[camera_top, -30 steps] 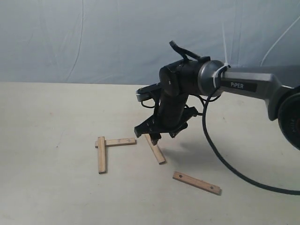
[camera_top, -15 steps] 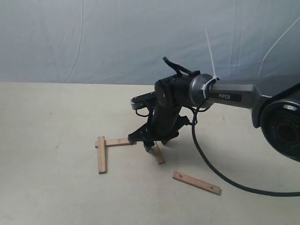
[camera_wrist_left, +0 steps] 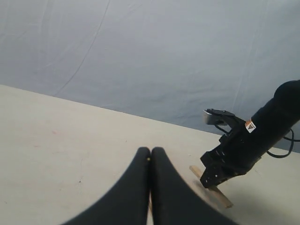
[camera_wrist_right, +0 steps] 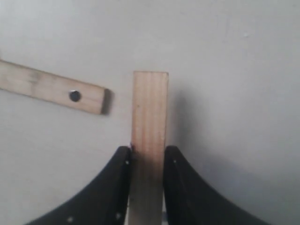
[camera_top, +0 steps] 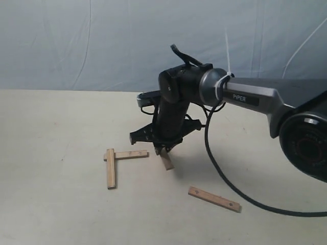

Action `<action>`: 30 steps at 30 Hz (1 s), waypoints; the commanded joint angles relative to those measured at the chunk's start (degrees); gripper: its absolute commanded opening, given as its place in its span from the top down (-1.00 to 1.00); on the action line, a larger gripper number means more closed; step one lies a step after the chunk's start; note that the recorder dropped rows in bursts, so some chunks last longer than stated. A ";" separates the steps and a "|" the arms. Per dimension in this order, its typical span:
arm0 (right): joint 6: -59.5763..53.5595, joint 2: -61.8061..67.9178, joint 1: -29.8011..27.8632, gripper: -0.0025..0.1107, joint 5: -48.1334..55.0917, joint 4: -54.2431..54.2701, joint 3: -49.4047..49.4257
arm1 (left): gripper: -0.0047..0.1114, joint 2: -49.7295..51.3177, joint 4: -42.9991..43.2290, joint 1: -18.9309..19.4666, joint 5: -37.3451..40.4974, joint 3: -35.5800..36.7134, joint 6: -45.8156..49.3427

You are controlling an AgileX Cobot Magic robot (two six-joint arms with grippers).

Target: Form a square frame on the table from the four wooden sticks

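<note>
You can read just one marking: the word "PiPER" in white on the dark label (camera_top: pixel 243 97) along the right arm's grey link (camera_top: pixel 268 92).

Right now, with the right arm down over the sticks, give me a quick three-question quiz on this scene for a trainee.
1. True or false: the right gripper is shut on a wooden stick.
2. How many sticks lie free on the table?
3. The left gripper is: A open and empty, B shut and empty, C shut on a stick.
Key: 1 true. 2 three, the L pair and the holed stick. 3 B.
</note>
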 commanded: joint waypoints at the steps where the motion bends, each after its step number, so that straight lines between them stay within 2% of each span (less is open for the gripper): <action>1: 7.62 -0.74 2.97 0.97 -1.56 -1.37 -0.87 | 0.92 -0.34 -1.09 0.26 0.20 0.26 -0.21; 10: 16.27 0.18 6.84 0.97 -3.18 -5.94 -0.87 | 0.92 -0.34 -1.28 0.26 0.63 0.26 -0.21; 24: 21.98 3.02 6.96 0.97 -4.26 -11.24 -0.87 | 0.92 -0.34 -1.28 0.26 0.92 0.26 -0.21; 28: 21.42 -0.70 6.02 0.97 -1.41 -12.31 -0.87 | 0.92 -0.34 -1.28 0.26 0.90 0.26 -0.21; 30: 21.42 -3.97 5.23 0.97 2.62 -16.28 -0.77 | 0.92 -0.34 -1.28 0.26 1.31 0.26 -0.21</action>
